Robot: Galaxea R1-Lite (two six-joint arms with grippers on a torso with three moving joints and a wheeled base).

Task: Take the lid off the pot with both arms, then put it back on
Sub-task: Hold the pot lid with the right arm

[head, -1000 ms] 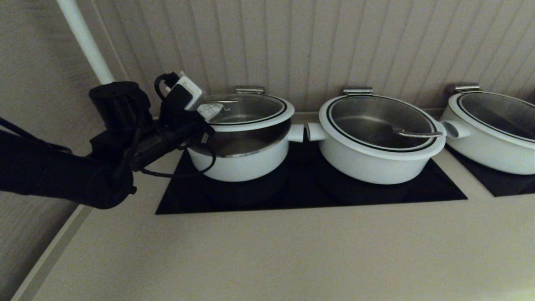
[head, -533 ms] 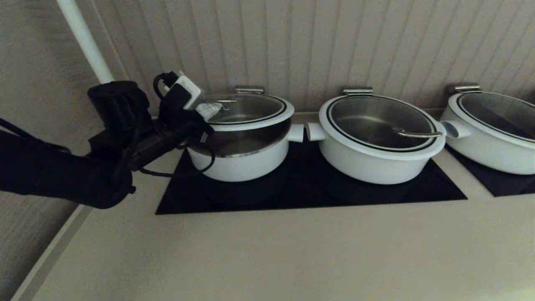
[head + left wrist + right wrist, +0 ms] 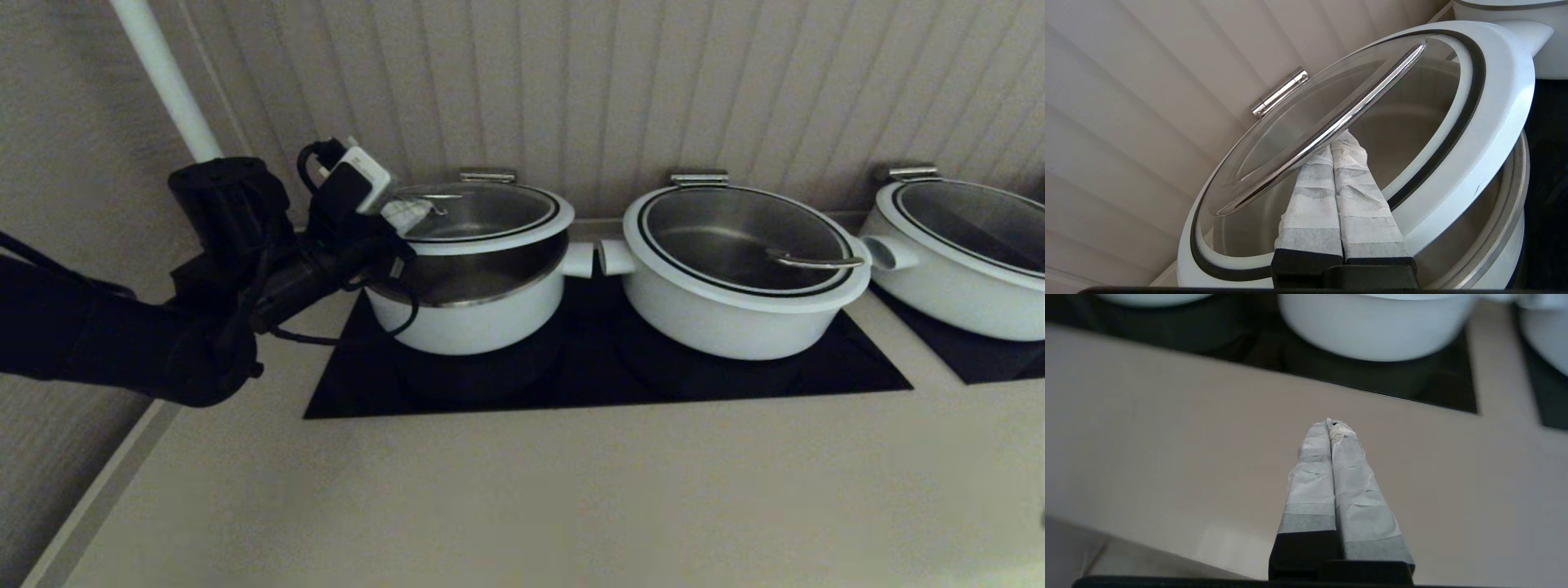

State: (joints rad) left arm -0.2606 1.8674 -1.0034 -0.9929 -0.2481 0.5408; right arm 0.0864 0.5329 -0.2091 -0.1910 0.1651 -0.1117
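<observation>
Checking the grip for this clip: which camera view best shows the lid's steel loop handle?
The left wrist view: the loop handle crosses the raised lid right at the left gripper, its fingers together beneath it. The head view shows it small and partly hidden; the right wrist view misses it.

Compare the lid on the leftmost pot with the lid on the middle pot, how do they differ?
The lid is raised at its front above the pot, its handle resting on the left gripper; the middle lid sits flat, untouched, and wider. Both are glass with steel handles.
</observation>
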